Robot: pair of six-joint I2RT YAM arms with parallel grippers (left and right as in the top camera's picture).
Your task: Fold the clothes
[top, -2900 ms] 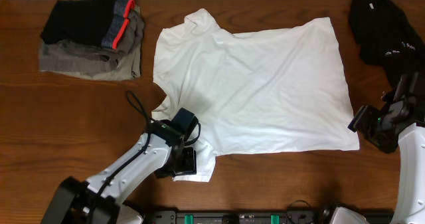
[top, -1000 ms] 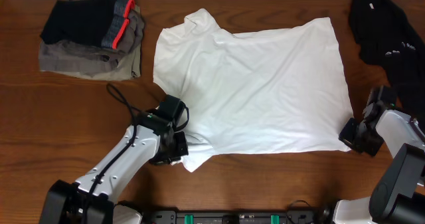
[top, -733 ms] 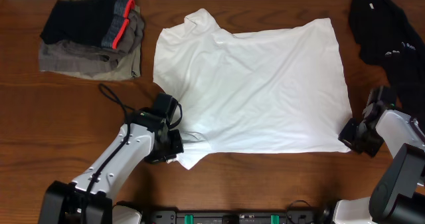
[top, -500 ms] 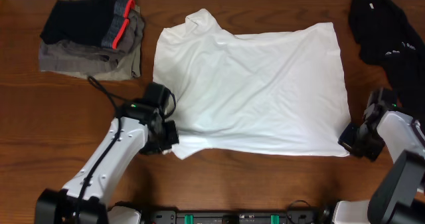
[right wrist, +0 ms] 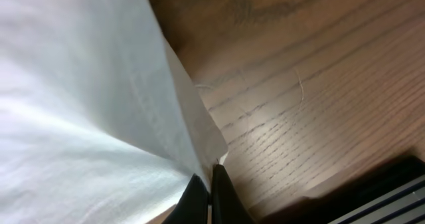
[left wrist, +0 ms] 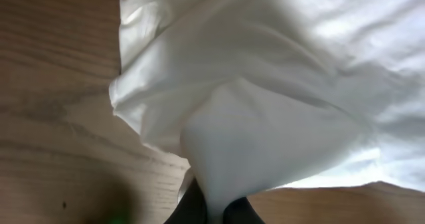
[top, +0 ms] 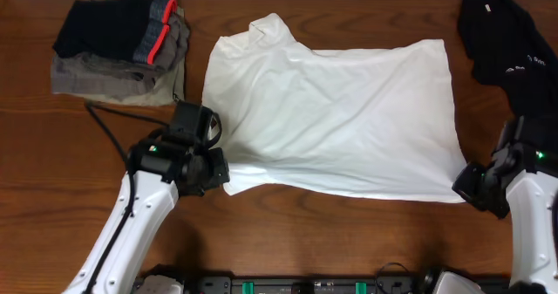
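Note:
A white T-shirt, the clothes (top: pixel 331 111), lies spread across the middle of the wooden table. My left gripper (top: pixel 218 172) is shut on the shirt's near-left sleeve corner. In the left wrist view the white cloth (left wrist: pixel 265 117) rises lifted out of the left gripper (left wrist: pixel 216 214), pinched between its dark fingers. My right gripper (top: pixel 466 185) is shut on the shirt's near-right hem corner. The right wrist view shows that hem (right wrist: pixel 99 84) clamped thin in the right gripper (right wrist: pixel 210 194), just above the wood. No logo shows.
A stack of folded dark and grey garments with red trim (top: pixel 122 45) sits at the back left. A crumpled black garment (top: pixel 506 37) lies at the back right. A black cable (top: pixel 109 124) trails from the left arm. The table's front edge (top: pixel 349 272) runs some way from both grippers.
Both grippers have pulled the shirt's near edge. The left one moved left and away from the front edge with the sleeve, the right one shifted slightly toward the front edge. The near hem now runs straighter.

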